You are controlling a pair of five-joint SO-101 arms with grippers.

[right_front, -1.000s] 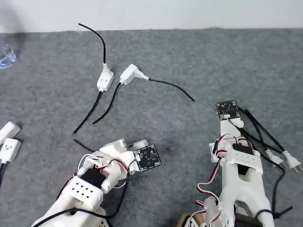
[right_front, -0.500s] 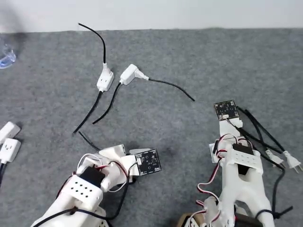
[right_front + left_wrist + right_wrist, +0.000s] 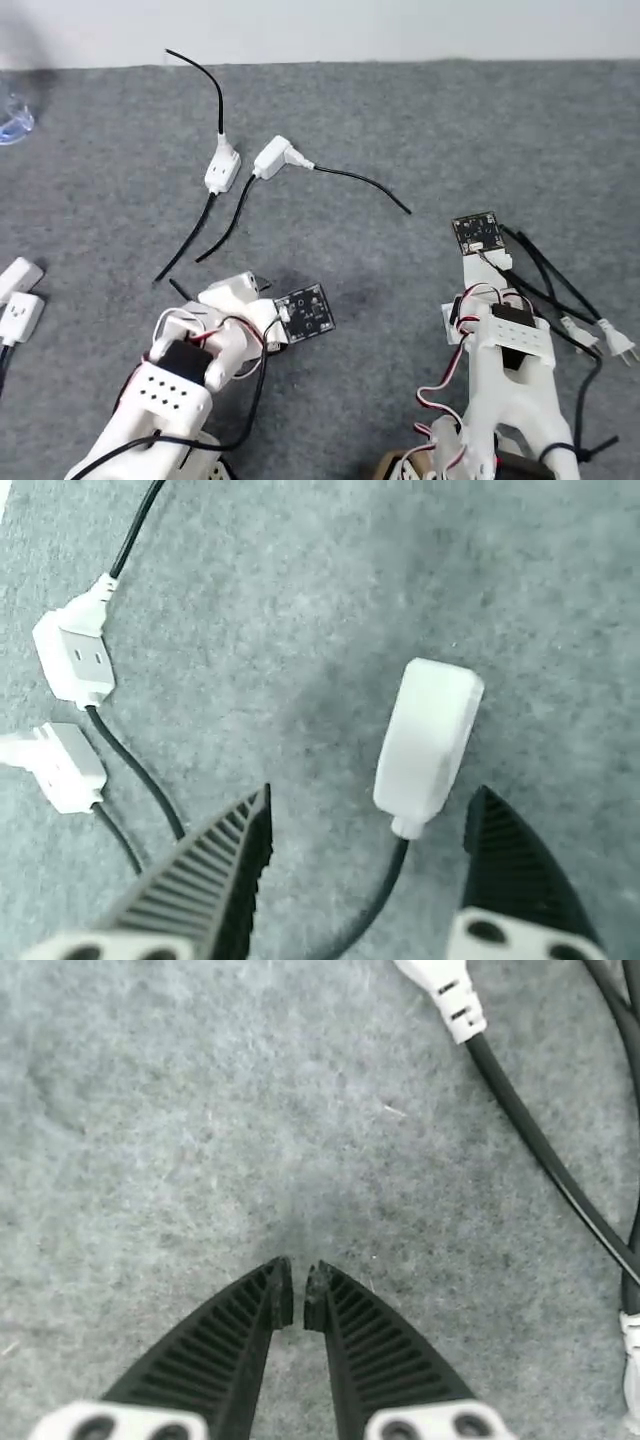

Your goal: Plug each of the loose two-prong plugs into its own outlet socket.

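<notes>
Left claw (image 3: 372,798) is hovering wide open and empty. Its jaws are straddling a white connector (image 3: 428,730), which is lying flat on the grey tabletop (image 3: 400,120) with its black cord trailing back between them. Its far end is carrying no prongs. Farther out, well apart from it, a slotted outlet socket (image 3: 75,660) and a second white piece (image 3: 62,767) are lying just beside each other. Right claw (image 3: 297,1285) is hanging almost shut, holding nothing, above bare tabletop. A loose two-prong plug (image 3: 617,347) is resting beside that arm. Step in hand, as judged: the left claw is approaching for a pickup. The next move is calling for a straight descent, a closure across the connector's narrow sides, then alignment of a plug with its slots.
</notes>
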